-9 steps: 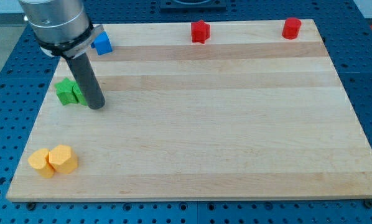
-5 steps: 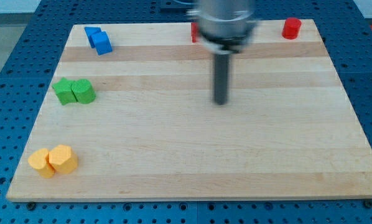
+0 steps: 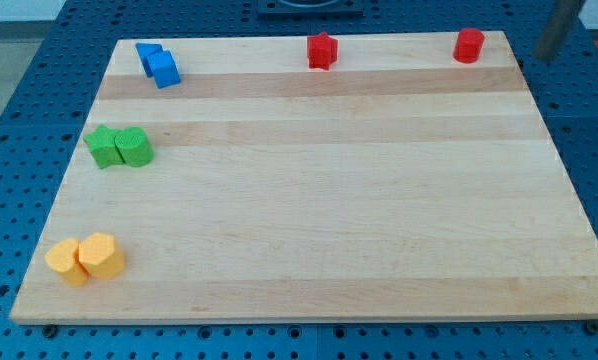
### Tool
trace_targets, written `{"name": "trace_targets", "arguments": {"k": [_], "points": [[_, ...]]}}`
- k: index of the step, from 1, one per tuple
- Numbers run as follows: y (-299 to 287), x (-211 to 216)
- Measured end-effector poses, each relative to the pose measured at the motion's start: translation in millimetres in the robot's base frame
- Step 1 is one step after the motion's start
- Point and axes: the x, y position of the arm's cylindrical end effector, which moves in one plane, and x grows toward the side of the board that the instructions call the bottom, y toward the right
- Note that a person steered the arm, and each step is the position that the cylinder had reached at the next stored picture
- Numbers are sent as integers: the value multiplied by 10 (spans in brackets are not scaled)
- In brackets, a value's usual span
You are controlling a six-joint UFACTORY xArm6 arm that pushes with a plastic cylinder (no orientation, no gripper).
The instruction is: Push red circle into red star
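Observation:
The red circle (image 3: 469,45) sits near the top right corner of the wooden board (image 3: 309,220). The red star (image 3: 322,51) sits at the top edge, near the middle, well to the left of the circle. My rod shows at the view's top right, off the board, and my tip (image 3: 546,57) is to the right of the red circle, a short gap away from it.
Two blue blocks (image 3: 159,65) touch each other at the top left. Two green blocks (image 3: 119,147) sit together at the left edge. Two yellow-orange blocks (image 3: 86,258) sit together at the bottom left.
My rod has swept from beside the green blocks at the left, across the board's middle, to the top right beyond the board's edge. No block has moved.

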Motion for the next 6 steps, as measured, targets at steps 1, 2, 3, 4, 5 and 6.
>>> {"name": "trace_targets", "arguments": {"k": [1, 2, 3, 4, 5, 6], "points": [[-355, -140], [-1030, -140], [-1677, -140], [-1868, -140], [-1423, -8], [-1389, 159]]}}
